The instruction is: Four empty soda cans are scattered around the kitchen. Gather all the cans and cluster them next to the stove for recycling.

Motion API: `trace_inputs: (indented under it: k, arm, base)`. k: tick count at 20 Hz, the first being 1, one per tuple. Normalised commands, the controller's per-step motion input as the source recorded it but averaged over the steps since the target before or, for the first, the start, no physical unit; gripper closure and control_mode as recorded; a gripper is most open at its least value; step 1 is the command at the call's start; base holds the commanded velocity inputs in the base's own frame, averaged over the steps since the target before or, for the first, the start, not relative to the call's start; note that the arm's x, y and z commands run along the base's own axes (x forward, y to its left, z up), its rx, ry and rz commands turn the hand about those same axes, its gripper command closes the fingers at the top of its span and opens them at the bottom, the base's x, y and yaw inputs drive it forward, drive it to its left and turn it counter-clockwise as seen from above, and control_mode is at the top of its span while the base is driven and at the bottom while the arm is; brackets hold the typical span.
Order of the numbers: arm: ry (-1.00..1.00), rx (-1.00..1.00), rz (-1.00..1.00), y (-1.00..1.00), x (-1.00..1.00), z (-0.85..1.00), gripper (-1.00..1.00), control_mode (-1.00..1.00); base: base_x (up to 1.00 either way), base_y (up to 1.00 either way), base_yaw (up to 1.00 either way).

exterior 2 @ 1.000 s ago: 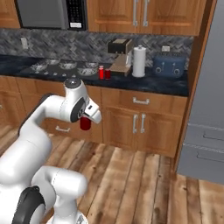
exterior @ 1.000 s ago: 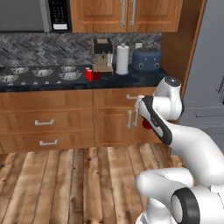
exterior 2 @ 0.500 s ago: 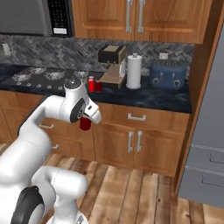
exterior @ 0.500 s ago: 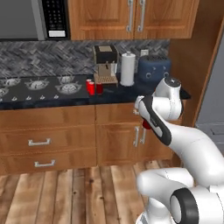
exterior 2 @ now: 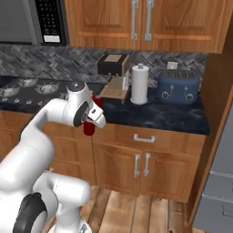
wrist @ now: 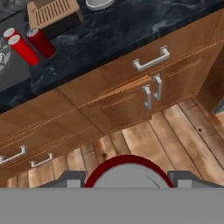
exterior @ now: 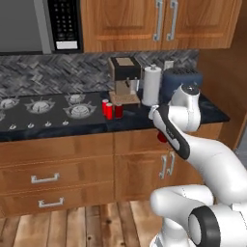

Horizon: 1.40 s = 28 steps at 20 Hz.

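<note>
counter free btwn cans (exterior: 111,110) & paper-towel roll (exterior: 151,86)

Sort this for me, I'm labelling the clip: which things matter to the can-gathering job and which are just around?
Job: held soda can in gripper; three soda cans by the stove.
Around: coffee machine, paper-towel roll, toaster, microwave.

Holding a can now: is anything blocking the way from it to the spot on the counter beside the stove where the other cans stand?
Nothing visible blocks it. The held soda can hangs in the gripper in front of the cabinets, below the counter edge. The three cans stand right of the stove, with bare counter in front; the coffee machine sits behind.
</note>
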Motion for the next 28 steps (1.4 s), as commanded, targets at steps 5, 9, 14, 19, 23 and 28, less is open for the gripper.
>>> trace_inputs:
  k: [5,9,14,19,23,28]
  arm:
    - [0.0,0.0,0.0,0.0,0.0,0.0,1.0,1.0]
    - [0.0,0.0,0.0,0.0,0.0,0.0,1.0,1.0]
    - [0.0,0.0,0.0,0.0,0.0,0.0,1.0,1.0]
    - [0.0,0.0,0.0,0.0,0.0,0.0,1.0,1.0]
    - [0.0,-0.11,0.0,0.52,0.14,-0.01,1.0,-1.0]
    - [0.01,-0.15,0.0,0.74,0.18,-0.09,1.0,-1.0]
  base:
    - [0.73,0.35,-0.1]
    - [0.76,0.2,-0.07]
    - [0.64,0.33,-0.08]
    - [0.28,0.4,-0.06]
    - [0.0,0.0,0.0]
    - [0.0,0.0,0.0]
